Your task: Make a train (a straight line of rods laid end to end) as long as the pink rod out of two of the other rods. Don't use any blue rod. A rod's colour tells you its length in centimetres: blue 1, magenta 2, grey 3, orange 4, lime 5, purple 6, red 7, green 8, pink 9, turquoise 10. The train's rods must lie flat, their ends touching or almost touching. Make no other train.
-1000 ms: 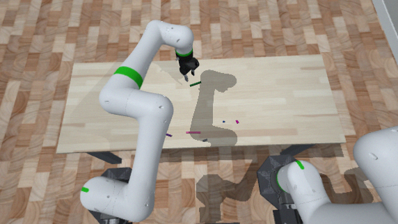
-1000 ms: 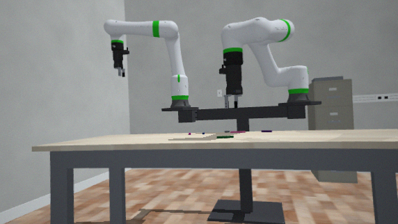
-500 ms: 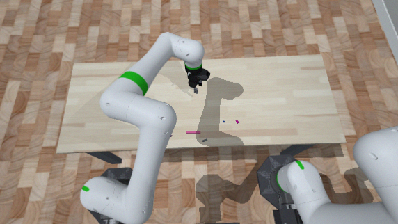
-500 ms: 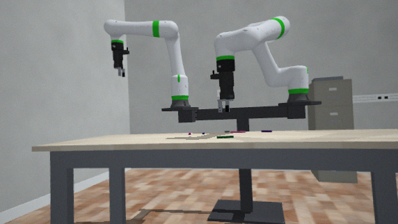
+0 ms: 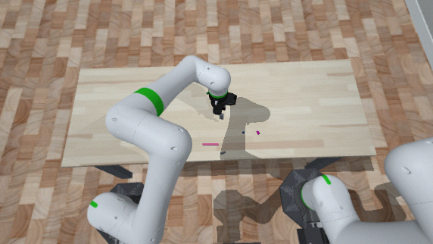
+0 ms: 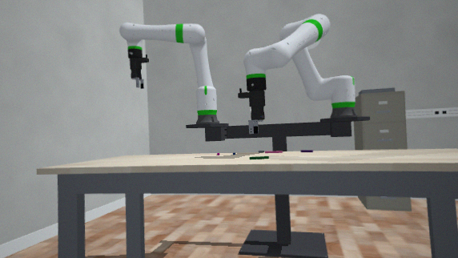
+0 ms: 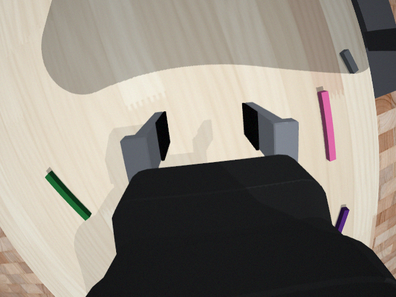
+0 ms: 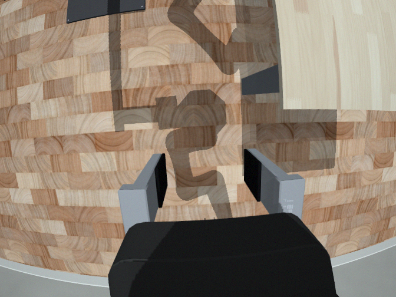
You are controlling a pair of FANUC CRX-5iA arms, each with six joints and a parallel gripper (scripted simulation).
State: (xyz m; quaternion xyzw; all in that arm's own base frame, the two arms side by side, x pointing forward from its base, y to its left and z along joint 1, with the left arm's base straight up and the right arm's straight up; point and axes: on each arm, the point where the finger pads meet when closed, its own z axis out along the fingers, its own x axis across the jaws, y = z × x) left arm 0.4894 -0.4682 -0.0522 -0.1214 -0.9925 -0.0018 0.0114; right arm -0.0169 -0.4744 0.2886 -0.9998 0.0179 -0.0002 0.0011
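Note:
A pink rod (image 5: pixel 210 144) (image 6: pixel 274 152) (image 7: pixel 327 126) lies flat near the table edge on the robots' side. A grey rod (image 5: pixel 222 152) (image 6: pixel 261 151) (image 7: pixel 348 61) lies by that edge, apart and angled. A purple rod (image 6: pixel 307 151) (image 7: pixel 342 218) lies past the pink one's other end; the arm hides it in the top view. A green rod (image 6: pixel 259 158) (image 7: pixel 66 194) lies farther in. A small magenta rod (image 5: pixel 258 132) (image 6: pixel 218 154) lies apart. My left gripper (image 7: pixel 205 122) (image 6: pixel 254 129) is open and empty above the table, between green and pink. My right gripper (image 8: pixel 205 167) (image 6: pixel 139 84) is open and empty.
A tiny blue rod (image 5: pixel 243 132) (image 6: pixel 234 154) lies near the magenta one. The left arm reaches over the table (image 5: pixel 322 95) and casts a shadow there. The right gripper hangs over the floor (image 8: pixel 79 178), beside the table's corner.

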